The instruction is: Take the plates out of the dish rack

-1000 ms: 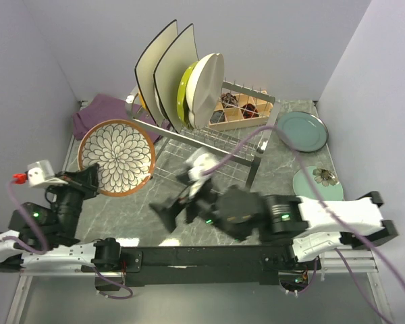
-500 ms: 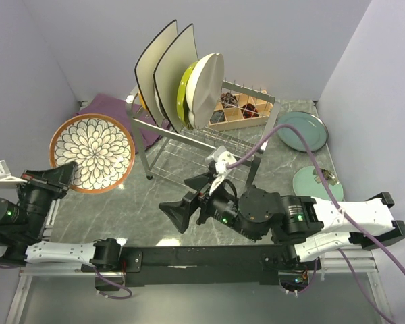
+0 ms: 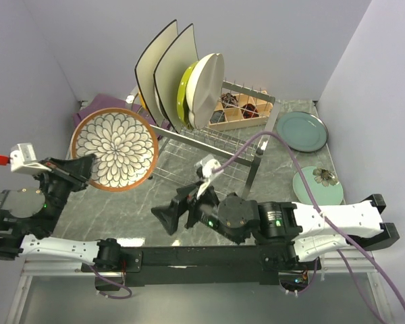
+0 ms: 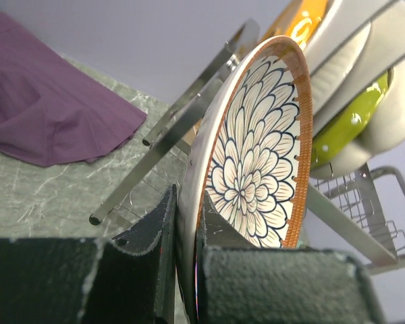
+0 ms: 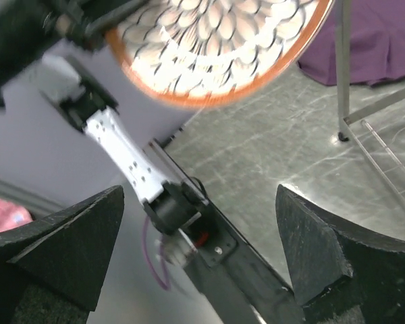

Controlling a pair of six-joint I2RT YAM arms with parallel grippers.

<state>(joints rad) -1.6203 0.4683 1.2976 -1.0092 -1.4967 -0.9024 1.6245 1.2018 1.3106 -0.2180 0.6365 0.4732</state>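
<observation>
My left gripper point(image 3: 82, 169) is shut on the lower rim of the brown-rimmed patterned plate point(image 3: 115, 149), holding it off the table to the left of the dish rack point(image 3: 209, 138). In the left wrist view the plate point(image 4: 256, 155) stands on edge, pinched between both pads of that gripper point(image 4: 187, 212). In the rack stand two cream square plates point(image 3: 155, 67), a yellow-green plate point(image 3: 183, 94) and a cream round plate point(image 3: 206, 82). My right gripper point(image 3: 175, 210) hovers open and empty in front of the rack; its wrist view shows the patterned plate point(image 5: 216, 47) above it.
A wooden compartment box point(image 3: 241, 108) sits behind the rack's right end. A teal-grey plate point(image 3: 301, 130) and a mint flower plate point(image 3: 317, 182) lie flat at the right. A purple cloth point(image 3: 98, 109) lies at the back left. Walls close in on three sides.
The left arm swung the patterned plate out to the left, then back right and a little further back. The right gripper shifted slightly in front of the rack and stayed open.
</observation>
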